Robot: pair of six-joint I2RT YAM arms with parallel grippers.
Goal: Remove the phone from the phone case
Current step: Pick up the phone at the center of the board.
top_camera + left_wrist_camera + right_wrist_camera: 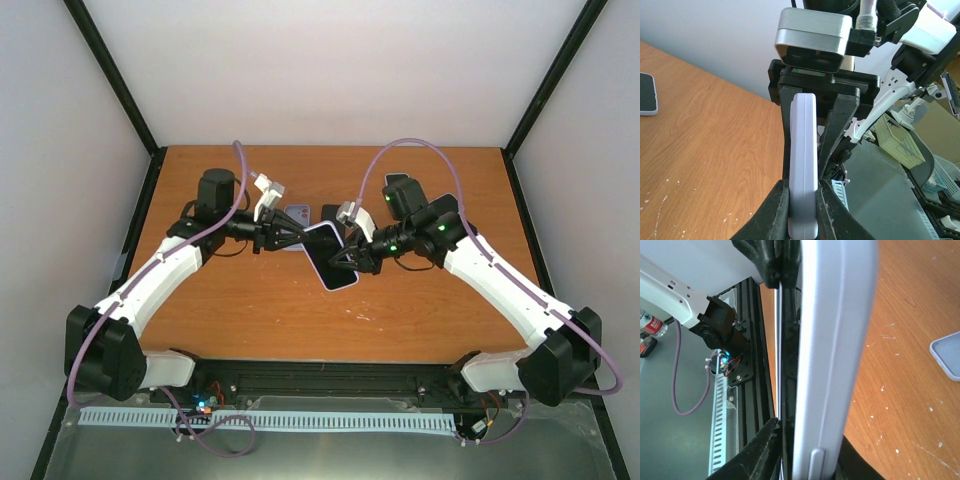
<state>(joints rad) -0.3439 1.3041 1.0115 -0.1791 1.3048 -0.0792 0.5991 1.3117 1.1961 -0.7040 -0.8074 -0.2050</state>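
Observation:
A phone (328, 252) with a dark screen sits inside a lavender phone case (345, 286), held in the air over the middle of the table. My left gripper (290, 237) is shut on the case's far-left end. In the left wrist view both fingers press the edge of the phone case (804, 165) at the left gripper (803, 200). My right gripper (350, 262) is closing on the opposite side. In the right wrist view the phone case (832, 340) fills the right gripper (810, 450), with one finger on the dark screen side and the other behind the case.
On the wooden table (230, 310) behind the held phone lie a second lavender case (298, 213) and a dark flat phone-like object (332, 211). A black object (397, 180) sits at the back right. The lavender case (947, 355) also shows in the right wrist view.

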